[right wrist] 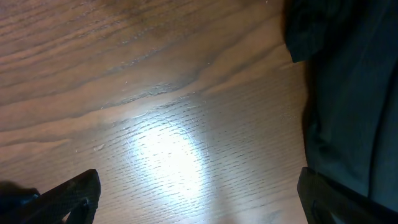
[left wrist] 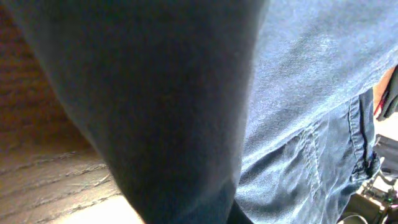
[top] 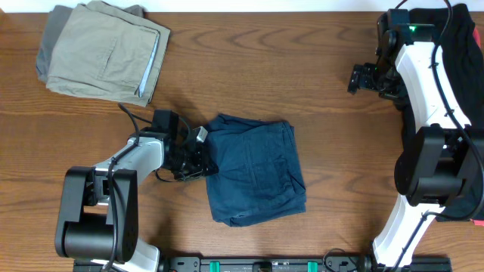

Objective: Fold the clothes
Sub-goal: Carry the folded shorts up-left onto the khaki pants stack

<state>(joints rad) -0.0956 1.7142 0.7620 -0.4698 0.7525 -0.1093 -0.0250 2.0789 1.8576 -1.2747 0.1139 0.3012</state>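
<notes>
Looking down on the worktop, we find the navy shorts folded into a rough square near the middle. The left jaws sit right at the shorts' left edge, touching the cloth. From the left wrist, the navy shorts fill nearly the whole view, with seams and a pocket edge showing at the right and a dark blurred mass across the front. We cannot tell how far the left jaws are parted, or whether they hold the fabric. Over on the far right, the right jaws hang over bare wood, well apart from the navy shorts and just beside the black garment. In the right wrist view the fingertips stand wide apart with nothing between them, and the black garment lies off to one side. Top left, the khaki shorts lie folded on a grey garment.
</notes>
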